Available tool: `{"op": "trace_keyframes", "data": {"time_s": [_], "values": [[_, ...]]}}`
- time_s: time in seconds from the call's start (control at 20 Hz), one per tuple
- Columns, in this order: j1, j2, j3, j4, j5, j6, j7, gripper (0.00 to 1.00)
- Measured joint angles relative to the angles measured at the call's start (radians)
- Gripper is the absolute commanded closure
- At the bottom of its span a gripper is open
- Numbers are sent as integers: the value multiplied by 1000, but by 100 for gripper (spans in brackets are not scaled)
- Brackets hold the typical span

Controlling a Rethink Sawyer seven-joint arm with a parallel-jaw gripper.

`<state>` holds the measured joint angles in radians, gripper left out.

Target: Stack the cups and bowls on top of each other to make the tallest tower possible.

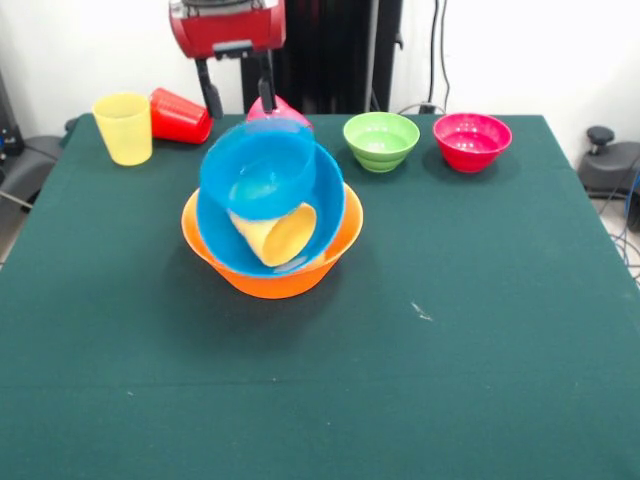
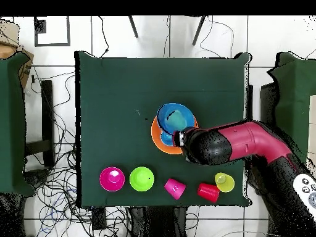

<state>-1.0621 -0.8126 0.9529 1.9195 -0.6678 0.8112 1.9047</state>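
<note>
The tower stands left of the table's middle. A large orange bowl [image 1: 272, 270] [image 2: 159, 141] holds a tilted large blue bowl [image 1: 325, 215]. A yellow cup [image 1: 276, 234] lies on its side in that blue bowl, and a small blue bowl [image 1: 258, 168] [image 2: 175, 116] leans on the cup, its mouth facing the camera. My gripper [image 1: 239, 100] hangs just behind the tower, open, with nothing between its fingers. A pink cup [image 1: 285, 108] [image 2: 174, 188] shows behind the right finger. A yellow cup [image 1: 123, 127] [image 2: 224, 182] stands upright, with a red cup [image 1: 180, 116] [image 2: 208, 192] on its side beside it.
A green bowl [image 1: 381, 140] [image 2: 142, 179] and a magenta bowl [image 1: 472, 141] [image 2: 112, 179] stand upright in the same row as the loose cups. In the overhead view the red arm [image 2: 237, 145] reaches over the table edge and covers part of the orange bowl.
</note>
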Motion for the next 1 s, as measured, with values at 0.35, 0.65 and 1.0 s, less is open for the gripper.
{"op": "trace_keyframes", "data": {"time_s": [0.35,0.65,1.0], "values": [[-7,-79,9,51,31,0,0,0],[-7,-118,9,77,37,0,0,0],[-6,-146,9,83,37,0,0,0]]}}
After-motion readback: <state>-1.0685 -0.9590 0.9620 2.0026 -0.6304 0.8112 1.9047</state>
